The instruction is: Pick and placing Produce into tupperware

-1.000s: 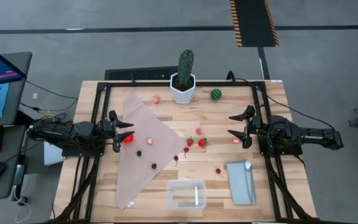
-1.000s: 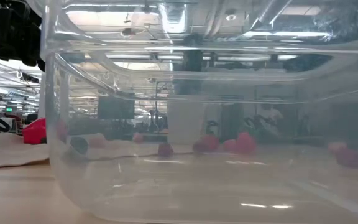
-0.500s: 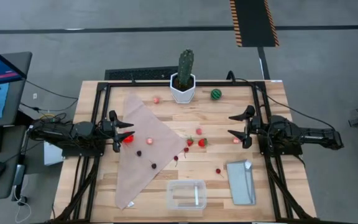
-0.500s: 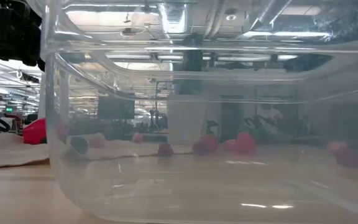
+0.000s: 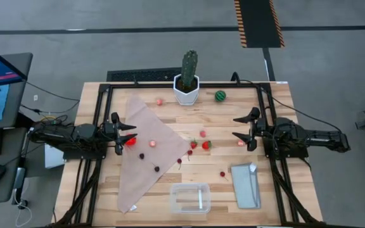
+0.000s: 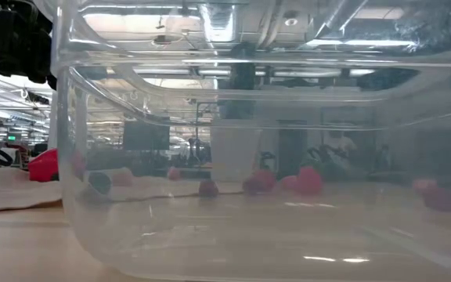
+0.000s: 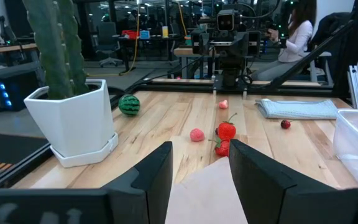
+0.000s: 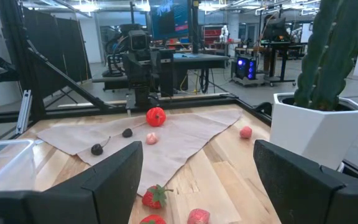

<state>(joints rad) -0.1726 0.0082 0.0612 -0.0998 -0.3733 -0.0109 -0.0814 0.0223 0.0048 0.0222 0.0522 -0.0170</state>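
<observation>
Tupperware (image 6: 233,196) fills low view, edges cut off; produce (image 6: 308,180) blurred.

Bare wooden tabletop (image 5: 217,123) lies open between the two arms, broken by the beige cloth and scattered tiny red and pink toy fruits (image 5: 202,143). The tall green cactus in its white pot (image 5: 187,80) blocks the far edge. Near the front, the clear rectangular plastic tub (image 5: 190,198) and flat grey-blue cloth (image 5: 245,185) (set just apart) take up room; the beige cloth (image 5: 147,149) lies flat.

A wooden table (image 5: 201,120) carries a beige cloth (image 5: 147,152), a potted cactus (image 5: 187,79), a clear tub (image 5: 190,197), a grey cloth (image 5: 244,185) and scattered toy fruit (image 5: 198,144).
</observation>
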